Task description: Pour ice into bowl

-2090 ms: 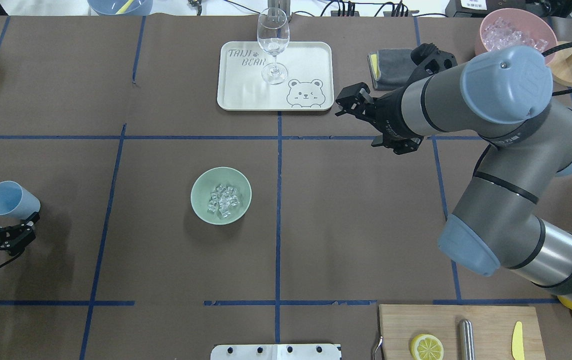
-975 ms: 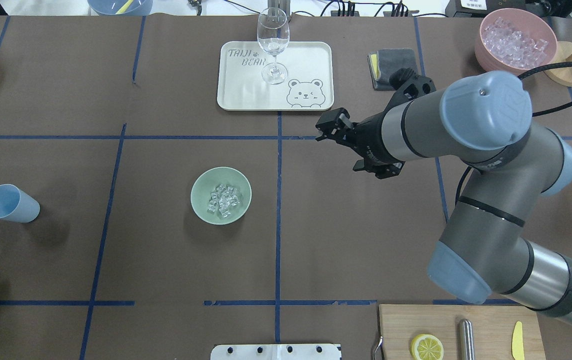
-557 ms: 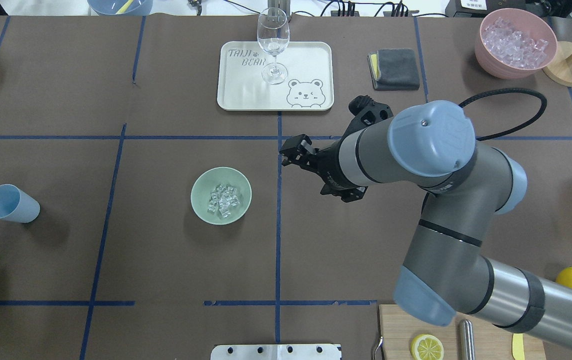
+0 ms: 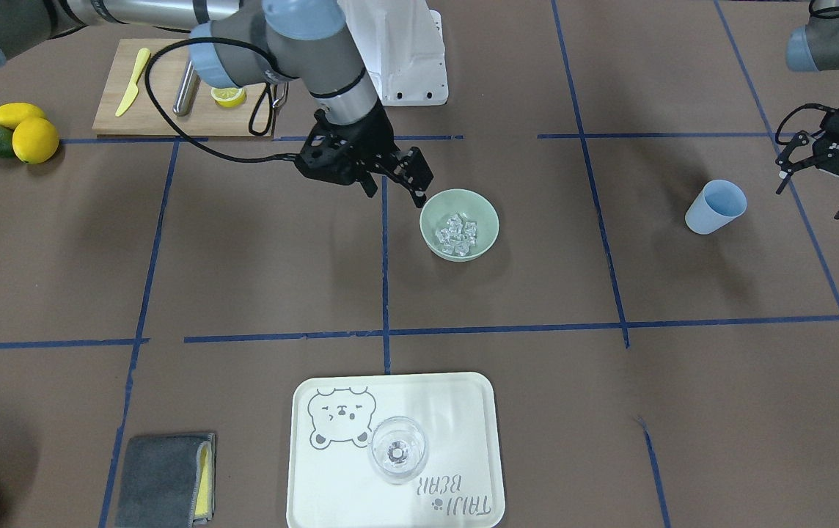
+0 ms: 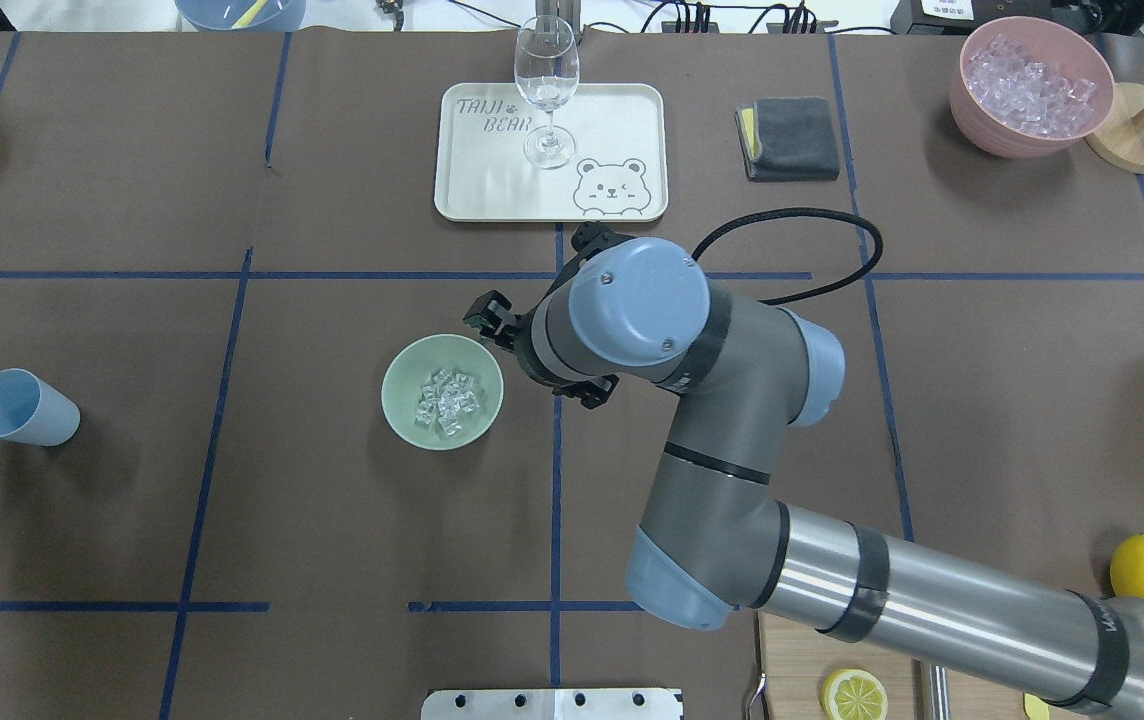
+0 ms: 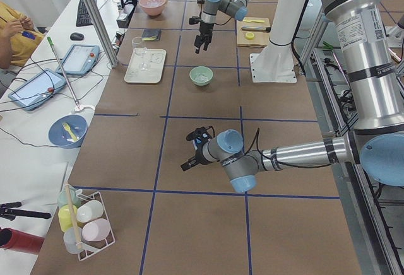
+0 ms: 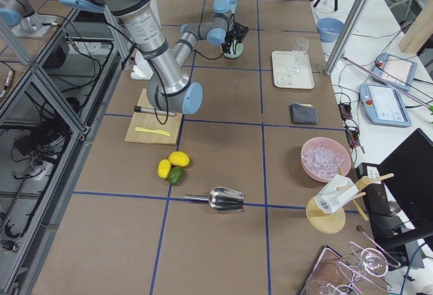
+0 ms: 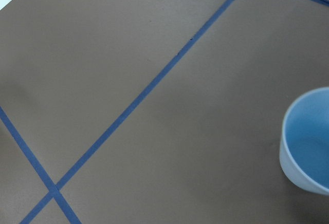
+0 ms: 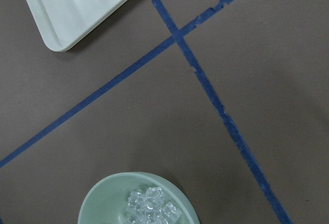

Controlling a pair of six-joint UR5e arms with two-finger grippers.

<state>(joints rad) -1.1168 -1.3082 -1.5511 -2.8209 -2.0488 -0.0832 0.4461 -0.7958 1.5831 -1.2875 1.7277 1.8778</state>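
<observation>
Bringing the right gripper [image 4: 396, 188] across to two o'clock of the bowl [image 5: 394, 368] overhead, spread and empty, and backing the left gripper [image 4: 819, 192], also spread, off the cup [image 5: 22, 408] set down at nine — ice [image 5: 447, 400] heaped in the bowl — pour apparently finished.

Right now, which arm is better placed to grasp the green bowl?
Right. The right gripper hangs open just beside the bowl, which holds the ice, while the left gripper sits open far off, beyond the blue cup.
</observation>
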